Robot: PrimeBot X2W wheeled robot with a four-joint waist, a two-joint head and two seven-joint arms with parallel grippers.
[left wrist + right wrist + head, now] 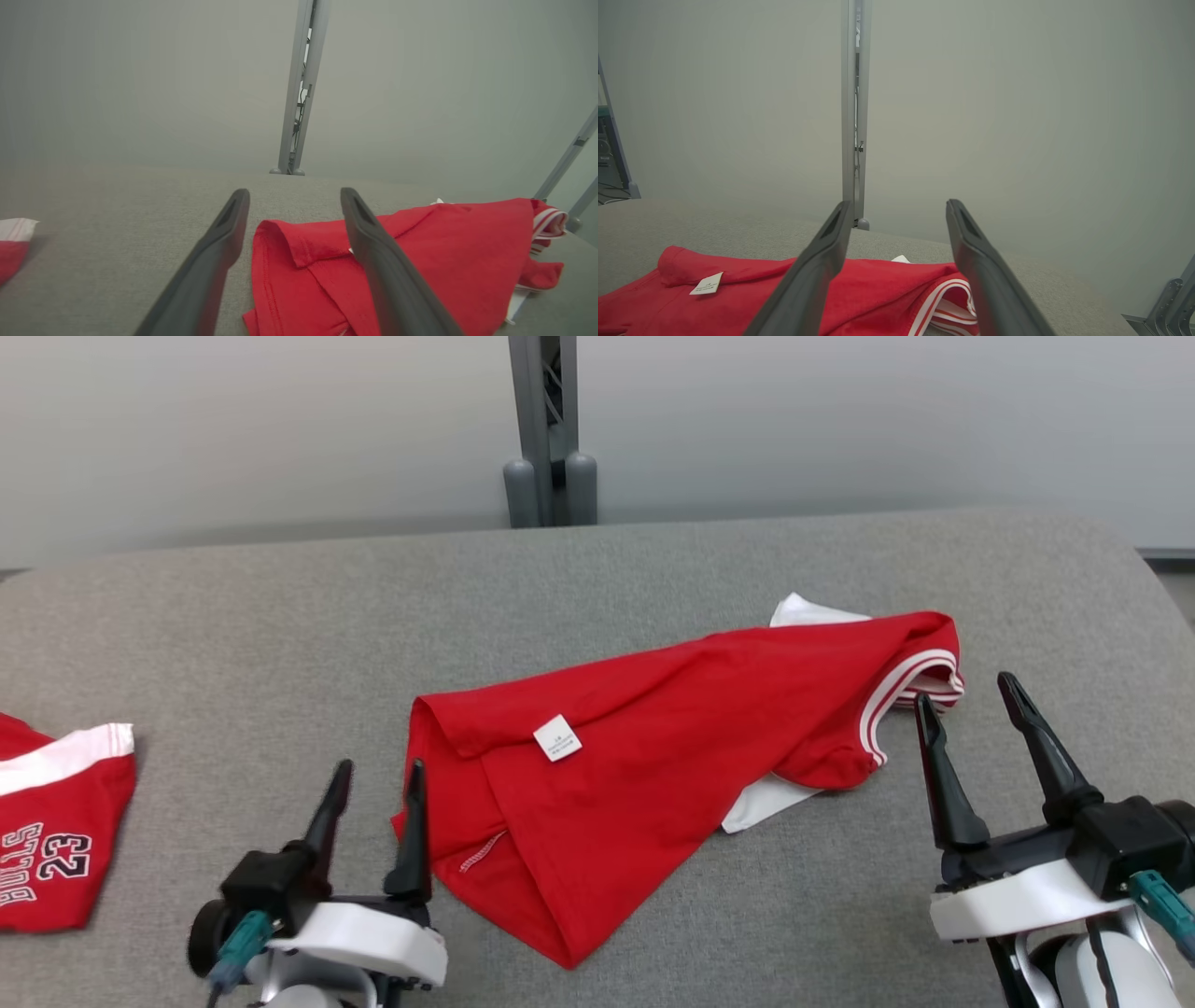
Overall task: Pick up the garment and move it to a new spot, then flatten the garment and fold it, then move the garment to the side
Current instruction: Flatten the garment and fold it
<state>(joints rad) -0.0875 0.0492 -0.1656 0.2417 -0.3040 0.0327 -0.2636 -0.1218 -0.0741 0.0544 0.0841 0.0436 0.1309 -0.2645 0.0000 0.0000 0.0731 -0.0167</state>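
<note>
1. L gripper [381, 767] is standing wide open and holding nothing. Its fingers [412, 831] are pointing forward beside the garment [653, 737], w/ the inner one just at the near-left hem. It's prob. lining up on that corner.
2. R gripper [965, 691] is also gaping fully and is empty. Its tips are hovering just beside the striped trim [892, 698] at the garment's right end, w/ no cloth between them.
3. The two are flanking opposite ends, but I'm reading this as a left-handed pick being set up. Gripping one end would let the cloth be lifted and moved.
4. The garment, red w/ a white panel [761, 803] peeking out underneath, is lying rumpled and doubled over itself mid-surface, between the grippers. A small white label [557, 738] is showing on top, so an inner face is likely turned out. It's not flat yet.
5. A second red piece [56, 821] w/ white band & lettering is sitting at the far left, well apart from the garment. It's prob. already set aside.
6. The surface [280, 616] is looking like a grey, cloth-covered top w/ rounded far corners.
7. A plain pale wall [233, 429] is running behind it, and a grey metal post [551, 429] is rising at the far edge, centre.
</note>
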